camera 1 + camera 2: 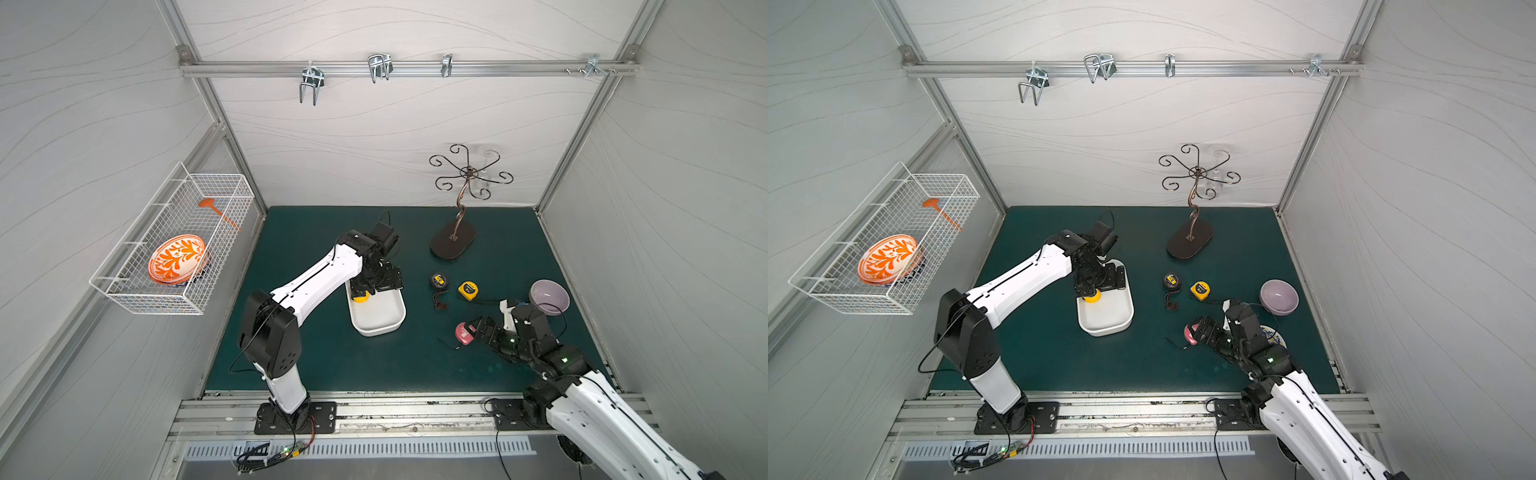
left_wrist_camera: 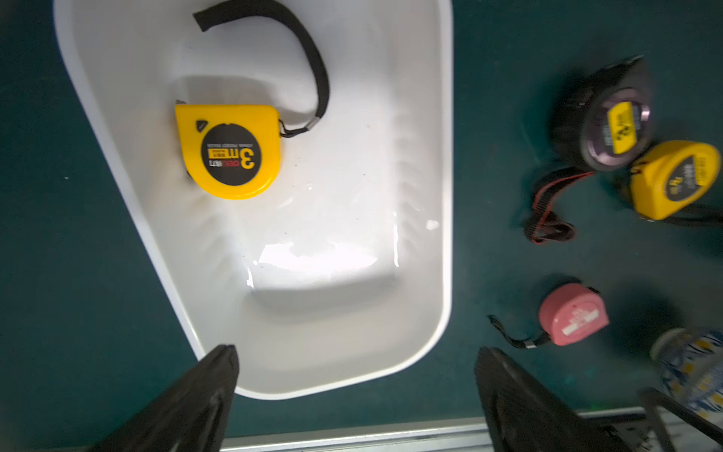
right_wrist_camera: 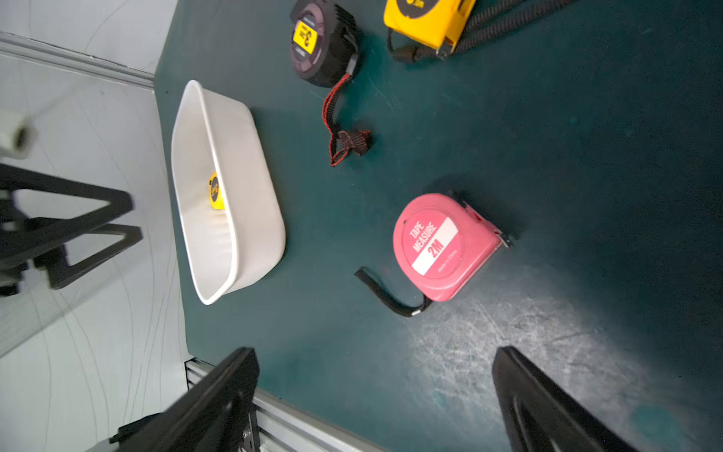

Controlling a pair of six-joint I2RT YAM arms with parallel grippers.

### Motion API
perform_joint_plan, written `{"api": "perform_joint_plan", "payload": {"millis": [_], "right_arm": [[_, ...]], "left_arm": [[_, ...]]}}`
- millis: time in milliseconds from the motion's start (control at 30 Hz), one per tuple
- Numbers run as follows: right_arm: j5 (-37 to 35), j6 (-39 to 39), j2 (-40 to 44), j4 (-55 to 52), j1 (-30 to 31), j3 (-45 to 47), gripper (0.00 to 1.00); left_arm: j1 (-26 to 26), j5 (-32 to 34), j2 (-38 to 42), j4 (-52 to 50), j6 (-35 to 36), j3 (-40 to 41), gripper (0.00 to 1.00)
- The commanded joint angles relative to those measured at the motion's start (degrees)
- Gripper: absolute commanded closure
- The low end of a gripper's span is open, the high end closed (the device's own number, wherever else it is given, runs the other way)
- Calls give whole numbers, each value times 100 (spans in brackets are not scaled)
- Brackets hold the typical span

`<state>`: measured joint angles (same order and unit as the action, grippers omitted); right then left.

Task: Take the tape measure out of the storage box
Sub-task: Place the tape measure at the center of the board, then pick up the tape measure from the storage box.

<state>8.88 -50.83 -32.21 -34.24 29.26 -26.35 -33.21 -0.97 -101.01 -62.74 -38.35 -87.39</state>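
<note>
Tape measure: the yellow tape measure (image 2: 229, 150) lies flat on its side in the storage box (image 2: 446, 156), close to one long wall and toward the far end. The "3m" label faces up.
Strap: its black wrist strap (image 2: 313, 66) curls away across the white floor of the box.
Left arm: it reaches out from the near rail with the elbow high and the wrist bent over the far end of the box, and the left gripper (image 2: 356, 349) points straight down.
Left claw: the jaws are spread wide with nothing between them. It hangs above the box and clear of the tape.
Tape to claw: in both top views only a sliver of yellow (image 1: 360, 296) peeks out from under the black wrist. The tape is almost directly below it.
Wrist view bonus: the left wrist camera shows the whole face and strap. The right wrist camera catches just part of the tape and its dark label over the box wall.
Right arm: it lies low, stretched in from the near right corner.
Right claw: the right gripper (image 3: 375, 351) is wide open and empty. The pink tape measure (image 3: 438, 246) lies on the green mat (image 3: 587, 156) just ahead of the fingertips.
Also out there: a black tape measure (image 1: 438, 281) and a second yellow tape (image 1: 468, 289) sit side by side on the mat, with a purple bowl (image 1: 548, 296) near them.
</note>
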Motion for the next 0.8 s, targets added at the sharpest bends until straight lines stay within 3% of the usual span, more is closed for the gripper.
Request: {"api": "perform_joint_plan", "payload": {"millis": [0, 333, 633, 767], "right_arm": [[-79, 348, 10, -692, 76, -397, 1], [-52, 381, -241, -851, 131, -1207, 1], [-124, 356, -165, -1202, 132, -1814, 1], [-172, 445, -205, -1310, 132, -2014, 1]], "left_arm": [[111, 368, -266, -172, -196, -222, 1], [239, 763, -556, 156, -2883, -383, 1], [615, 668, -659, 756, -4766, 87, 6], [705, 545, -664, 1230, -5261, 414, 8]]}}
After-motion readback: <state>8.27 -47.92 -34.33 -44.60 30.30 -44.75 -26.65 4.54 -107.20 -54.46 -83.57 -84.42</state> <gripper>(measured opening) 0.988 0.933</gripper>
